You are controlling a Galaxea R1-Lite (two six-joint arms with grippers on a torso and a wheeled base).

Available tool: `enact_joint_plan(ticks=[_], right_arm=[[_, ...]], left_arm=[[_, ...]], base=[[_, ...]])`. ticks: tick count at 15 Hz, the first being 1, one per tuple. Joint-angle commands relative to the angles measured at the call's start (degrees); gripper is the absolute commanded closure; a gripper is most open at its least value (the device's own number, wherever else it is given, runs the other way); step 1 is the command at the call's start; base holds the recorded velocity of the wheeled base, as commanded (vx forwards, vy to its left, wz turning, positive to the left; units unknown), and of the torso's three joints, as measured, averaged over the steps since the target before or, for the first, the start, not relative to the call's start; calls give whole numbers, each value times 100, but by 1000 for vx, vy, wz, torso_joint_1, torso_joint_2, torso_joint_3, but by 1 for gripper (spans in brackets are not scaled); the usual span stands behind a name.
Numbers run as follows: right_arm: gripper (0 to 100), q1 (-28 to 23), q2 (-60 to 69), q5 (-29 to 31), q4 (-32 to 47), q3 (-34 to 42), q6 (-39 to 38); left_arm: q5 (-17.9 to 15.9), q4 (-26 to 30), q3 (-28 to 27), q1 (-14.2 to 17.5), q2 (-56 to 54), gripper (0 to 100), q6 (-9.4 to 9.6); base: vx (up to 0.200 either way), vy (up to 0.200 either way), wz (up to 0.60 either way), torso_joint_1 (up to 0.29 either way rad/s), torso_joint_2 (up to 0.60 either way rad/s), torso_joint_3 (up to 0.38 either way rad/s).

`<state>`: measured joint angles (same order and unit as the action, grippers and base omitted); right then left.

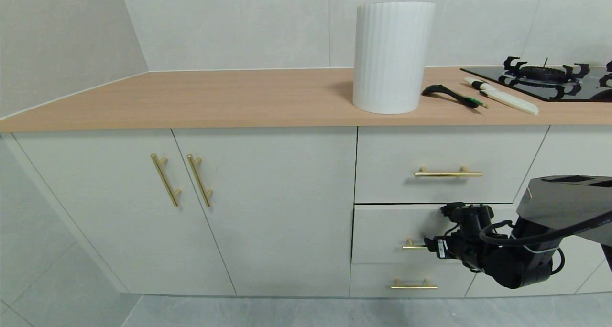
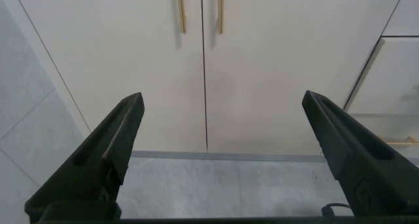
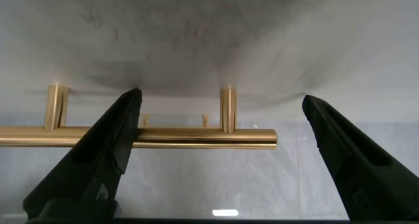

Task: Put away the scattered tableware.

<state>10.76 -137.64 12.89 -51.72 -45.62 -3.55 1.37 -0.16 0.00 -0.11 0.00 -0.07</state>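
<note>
On the wooden counter lie a black-handled utensil and a white knife, beside a tall white ribbed container. Below them, my right gripper is at the middle drawer's gold handle. It is open, and the handle bar runs across between its fingers without being clamped. My left gripper is open with nothing in it. It hangs low in front of the double cabinet doors.
A black gas hob sits at the counter's far right. The top drawer handle and bottom drawer handle lie above and below my right gripper. Two gold door handles are on the left cabinet. Grey floor tiles lie below.
</note>
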Motion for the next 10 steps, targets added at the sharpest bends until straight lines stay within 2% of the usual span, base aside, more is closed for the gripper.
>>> enact_joint_plan(ticks=[1, 4, 5, 9, 10], right_arm=[[0, 5, -8, 3, -4, 27, 3], [0, 13, 124, 3, 110, 123, 12], [0, 49, 387, -5, 435, 202, 21], [0, 374, 1978, -207, 2650, 273, 38], [0, 444, 2365, -243, 2984, 290, 38]], left_arm=[[4, -2, 0, 2, 9, 0, -1], [4, -2, 0, 2, 9, 0, -1], [4, -2, 0, 2, 9, 0, -1], [4, -2, 0, 2, 9, 0, -1], [4, -2, 0, 2, 9, 0, -1]], base=[[0, 0, 0, 0, 0, 0], [0, 0, 0, 0, 0, 0], [0, 0, 0, 0, 0, 0], [0, 0, 0, 0, 0, 0], [0, 0, 0, 0, 0, 0]])
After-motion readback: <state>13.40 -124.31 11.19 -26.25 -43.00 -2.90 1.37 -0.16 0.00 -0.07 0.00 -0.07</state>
